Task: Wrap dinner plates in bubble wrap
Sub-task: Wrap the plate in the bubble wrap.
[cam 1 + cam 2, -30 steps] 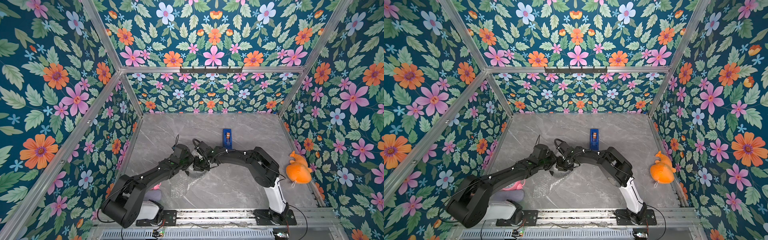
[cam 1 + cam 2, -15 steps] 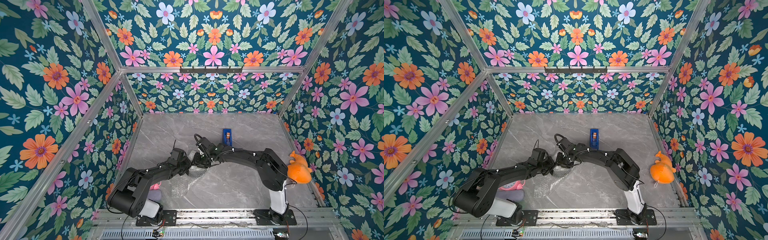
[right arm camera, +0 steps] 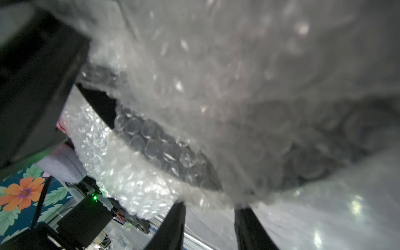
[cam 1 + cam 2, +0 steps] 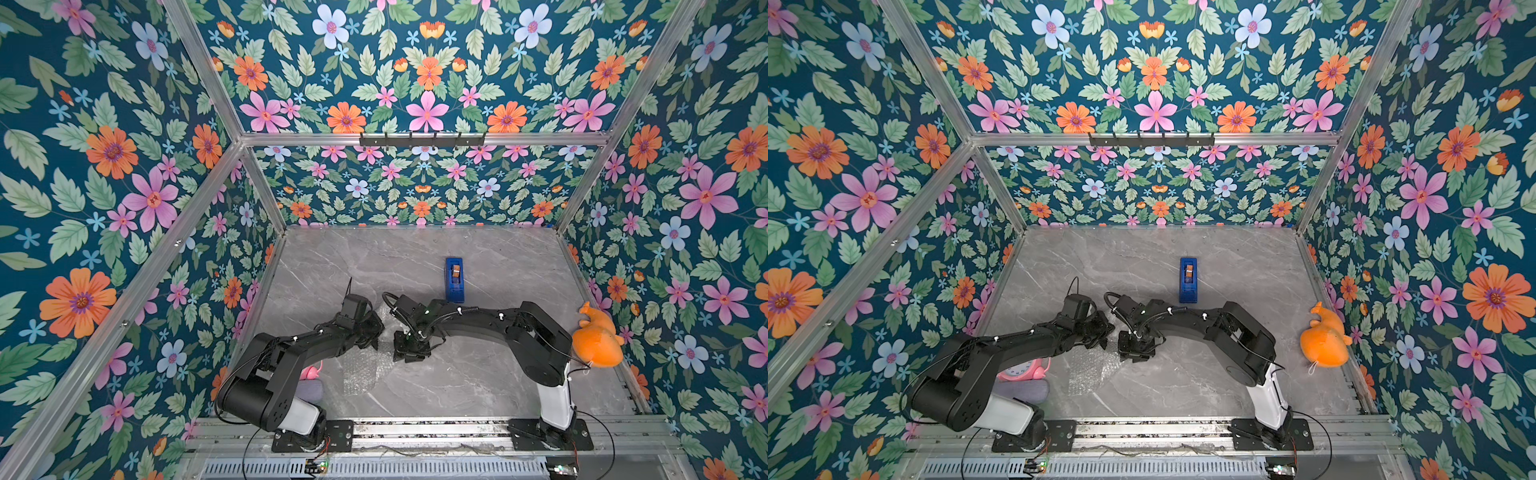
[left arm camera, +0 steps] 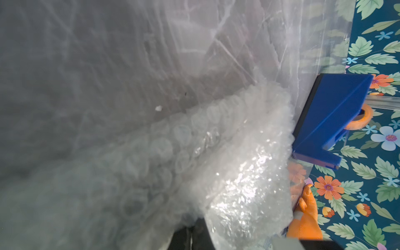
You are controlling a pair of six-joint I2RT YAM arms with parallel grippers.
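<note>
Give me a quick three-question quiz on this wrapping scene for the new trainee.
1. True or false: the clear dimpled bubble wrap sheet lies over part of the round glossy black plate.
2. Which stands on the grey marble-look table, beyond both arms? A) a blue plastic tape dispenser B) a red mug C) a green bowl
3. Which pincer shows its jaws apart in its own wrist view?
Key: 1 false. 2 A. 3 the right pincer; the left pincer is shut on the wrap.
</note>
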